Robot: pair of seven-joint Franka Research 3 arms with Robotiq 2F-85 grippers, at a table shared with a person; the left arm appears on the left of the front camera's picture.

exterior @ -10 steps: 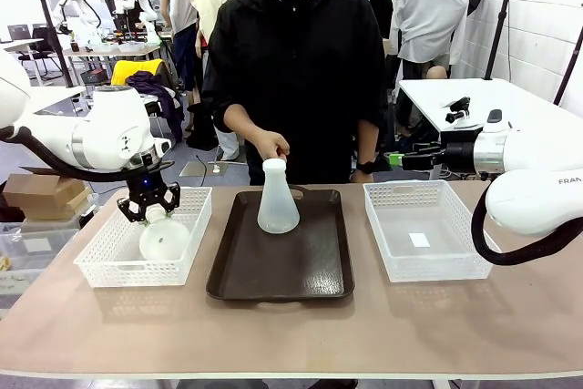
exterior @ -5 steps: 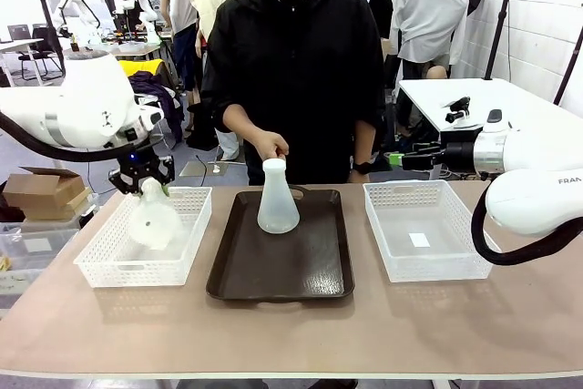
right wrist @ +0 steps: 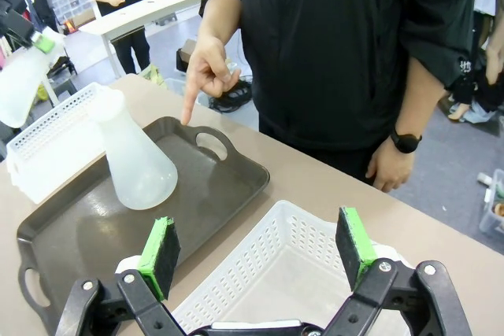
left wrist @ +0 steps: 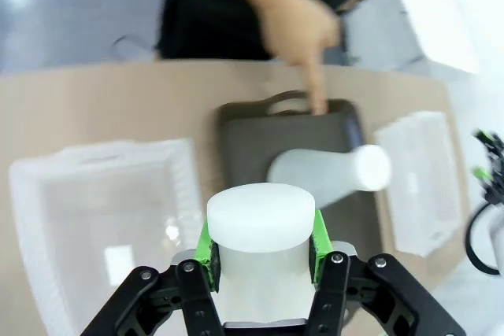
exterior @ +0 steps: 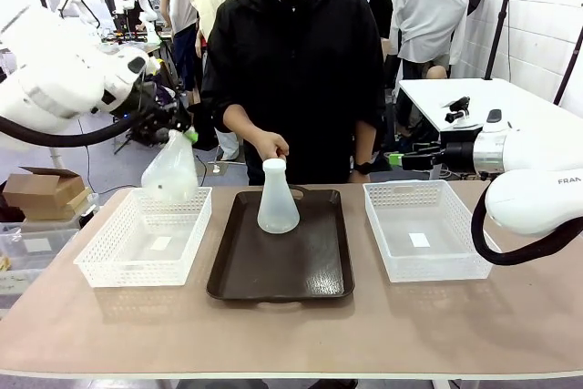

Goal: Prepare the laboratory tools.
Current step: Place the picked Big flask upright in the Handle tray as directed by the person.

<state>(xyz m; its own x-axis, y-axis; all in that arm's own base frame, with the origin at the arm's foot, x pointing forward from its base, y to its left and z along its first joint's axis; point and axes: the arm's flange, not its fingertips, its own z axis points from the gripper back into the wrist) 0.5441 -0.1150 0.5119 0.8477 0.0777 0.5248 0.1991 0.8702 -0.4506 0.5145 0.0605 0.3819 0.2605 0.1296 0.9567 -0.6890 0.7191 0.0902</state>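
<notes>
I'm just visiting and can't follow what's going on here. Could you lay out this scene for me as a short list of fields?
Left hand: shut on the neck of a flask, held up in the air above the left basket
Right hand: open, above the right basket, holding nothing
Second flask: standing upright on the dark tray
Tray position: between the two white baskets
Person's hand: pointing down at the tray, beside the standing flask
Table: tan, shared by robot and person
</notes>
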